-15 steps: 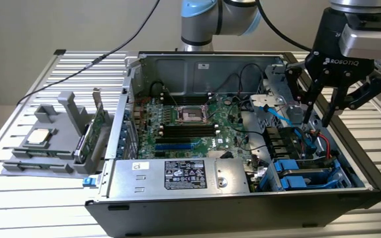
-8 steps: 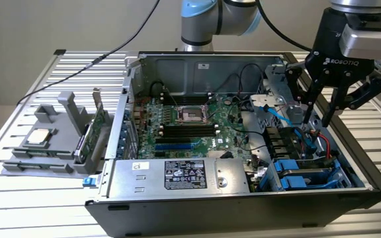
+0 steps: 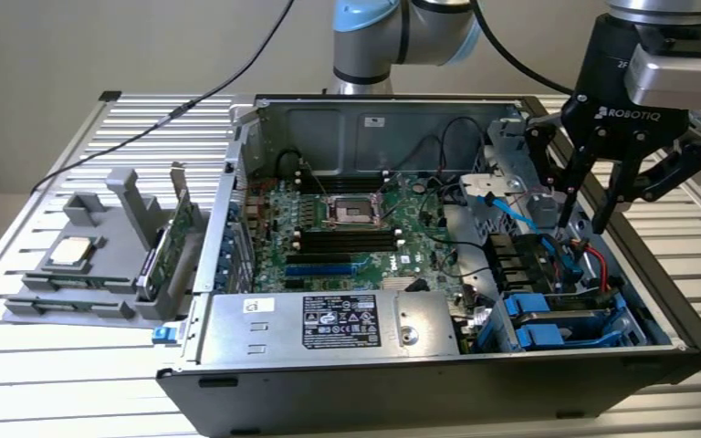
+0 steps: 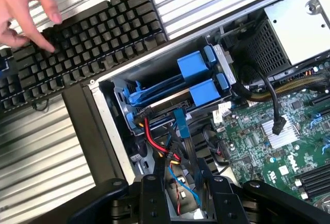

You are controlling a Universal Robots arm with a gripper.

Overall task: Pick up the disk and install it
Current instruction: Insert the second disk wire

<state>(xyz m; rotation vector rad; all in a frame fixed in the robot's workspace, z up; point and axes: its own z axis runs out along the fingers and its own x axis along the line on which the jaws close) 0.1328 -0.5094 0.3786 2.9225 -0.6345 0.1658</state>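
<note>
My gripper (image 3: pixel 586 222) hangs open above the right side of the open computer case (image 3: pixel 241 164), with nothing between its black fingers (image 4: pixel 150 195). It is above the red and blue cables (image 4: pixel 154 141), just behind the drive bay. In that bay sit blue plastic carriers (image 3: pixel 564 317), whose blue handles (image 4: pixel 193 65) face left in the exterior view. A strip of grey between the blue rails may be the disk; its silver body and white label are hidden in the bay. The gripper (image 4: pixel 179 198) is apart from the carriers.
A grey fixture (image 3: pixel 83 274) on the exterior view's left holds a small silver CPU chip (image 3: pixel 73 248) and an upright green card (image 3: pixel 180 239). The power supply (image 3: pixel 326 324) fills the case's front. A person's hand (image 4: pixel 26 4) rests on a black keyboard (image 4: pixel 87 43) beside the case.
</note>
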